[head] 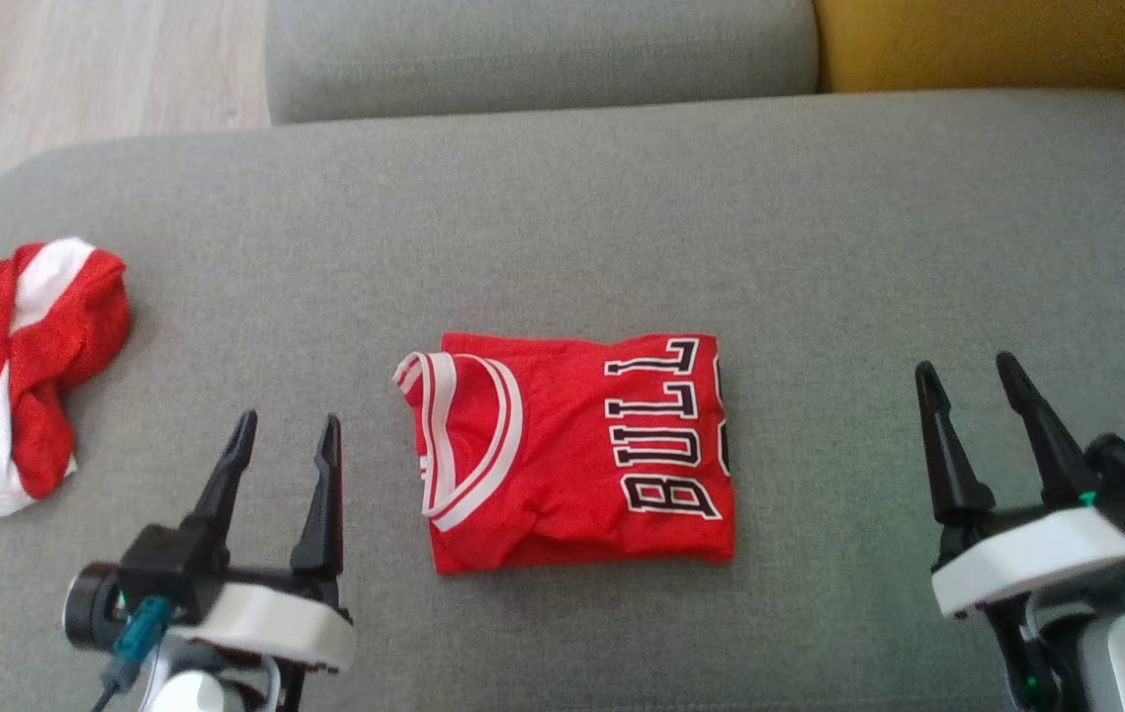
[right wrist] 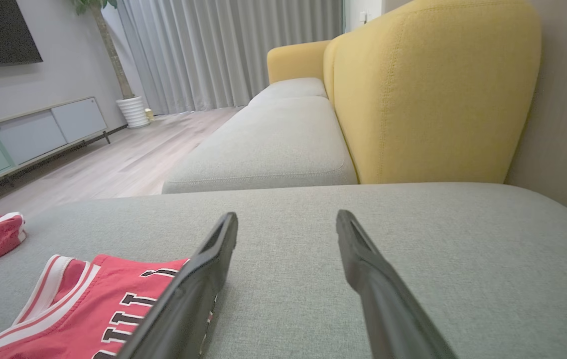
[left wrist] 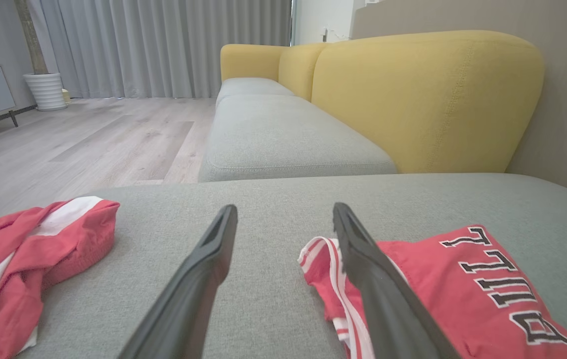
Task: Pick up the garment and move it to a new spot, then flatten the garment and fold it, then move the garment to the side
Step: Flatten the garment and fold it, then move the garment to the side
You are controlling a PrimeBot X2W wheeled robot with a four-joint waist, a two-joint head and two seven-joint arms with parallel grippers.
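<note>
The garment [head: 572,450] is a red jersey with white trim and black-and-white lettering, folded into a neat rectangle in the middle of the grey cushion [head: 622,218]. It also appears in the left wrist view [left wrist: 463,289] and the right wrist view [right wrist: 94,304]. My left gripper [head: 286,430] hovers to its lower left, open, with nothing between the fingers. To the garment's right, my right gripper [head: 968,381] is open and empty too. Both grippers are apart from the cloth.
A second red-and-white garment [head: 14,371] lies crumpled at the cushion's left edge, also seen in the left wrist view [left wrist: 24,264]. Beyond are another grey seat [head: 543,49], a yellow backrest [head: 988,40] and wooden floor [head: 78,69].
</note>
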